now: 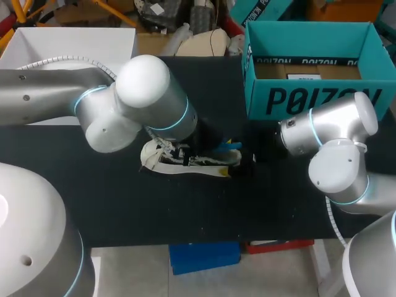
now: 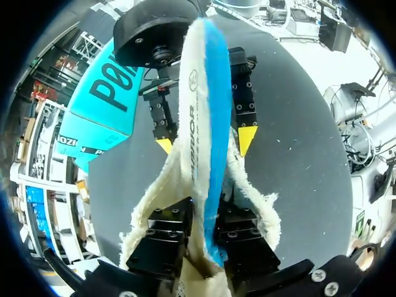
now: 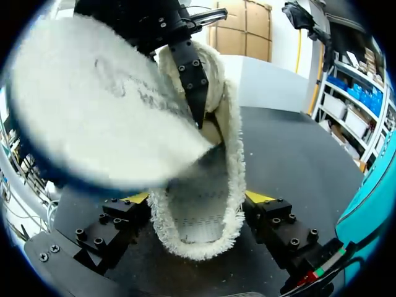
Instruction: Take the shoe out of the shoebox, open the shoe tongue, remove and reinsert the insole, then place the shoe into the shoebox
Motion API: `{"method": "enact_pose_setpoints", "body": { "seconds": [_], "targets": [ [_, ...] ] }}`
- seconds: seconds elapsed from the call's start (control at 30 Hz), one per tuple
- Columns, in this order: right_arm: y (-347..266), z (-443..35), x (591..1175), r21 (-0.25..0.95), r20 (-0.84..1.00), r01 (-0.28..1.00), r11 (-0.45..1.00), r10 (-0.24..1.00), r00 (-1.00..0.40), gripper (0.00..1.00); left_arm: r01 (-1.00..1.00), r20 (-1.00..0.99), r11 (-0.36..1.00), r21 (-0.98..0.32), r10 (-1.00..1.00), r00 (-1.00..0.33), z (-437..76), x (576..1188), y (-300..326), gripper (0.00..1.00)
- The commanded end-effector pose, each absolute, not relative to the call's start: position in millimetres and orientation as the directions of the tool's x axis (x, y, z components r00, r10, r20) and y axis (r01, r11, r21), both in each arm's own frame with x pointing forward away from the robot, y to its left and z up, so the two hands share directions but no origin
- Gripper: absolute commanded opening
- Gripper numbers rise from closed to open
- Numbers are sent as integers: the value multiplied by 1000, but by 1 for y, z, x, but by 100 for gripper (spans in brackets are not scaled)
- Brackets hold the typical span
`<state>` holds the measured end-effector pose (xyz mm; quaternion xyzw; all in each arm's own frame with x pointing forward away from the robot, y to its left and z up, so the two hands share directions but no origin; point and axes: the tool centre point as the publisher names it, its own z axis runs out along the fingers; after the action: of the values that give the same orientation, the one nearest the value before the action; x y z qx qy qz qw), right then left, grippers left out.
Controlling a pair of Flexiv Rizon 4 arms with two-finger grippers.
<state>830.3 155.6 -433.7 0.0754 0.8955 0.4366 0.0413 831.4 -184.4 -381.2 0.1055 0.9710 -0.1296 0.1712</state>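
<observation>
Left gripper (image 2: pixel 204 238): fingers clamped on the blue-backed insole (image 2: pixel 207 93), held over the shoe (image 1: pixel 185 161) mid-worktop (image 1: pixel 124 204). Right gripper (image 3: pixel 198 204): fingers straddle the shoe's fleecy collar, apparently pinching it. Teal shoebox (image 1: pixel 309 99) sits far right.

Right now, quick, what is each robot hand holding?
Left gripper: jaws closed on the insole.
Right gripper: jaws closed on the shoe.

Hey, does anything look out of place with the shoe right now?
Yes: the insole stands on edge, sticking out of the shoe, pinched by the left end effector. That fits the task; nothing looks damaged.
</observation>
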Motion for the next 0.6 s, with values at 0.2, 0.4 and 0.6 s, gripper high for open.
{"method": "enact_pose_setpoints", "body": {
  "seconds": [0.2,0.4,0.6],
  "targets": [
    [155,-436,830,787,-8,101,608,172,-985,0,281,-363,926,-254,178,-915,-370,832,-190,44],
    [155,-436,830,787,-8,101,608,172,-985,0,335,-390,904,-267,216,-895,-368,832,-207,42],
    [155,-436,830,787,-8,101,608,172,-985,0,354,-425,894,-274,218,-878,-365,833,-222,40]
  ]
}}
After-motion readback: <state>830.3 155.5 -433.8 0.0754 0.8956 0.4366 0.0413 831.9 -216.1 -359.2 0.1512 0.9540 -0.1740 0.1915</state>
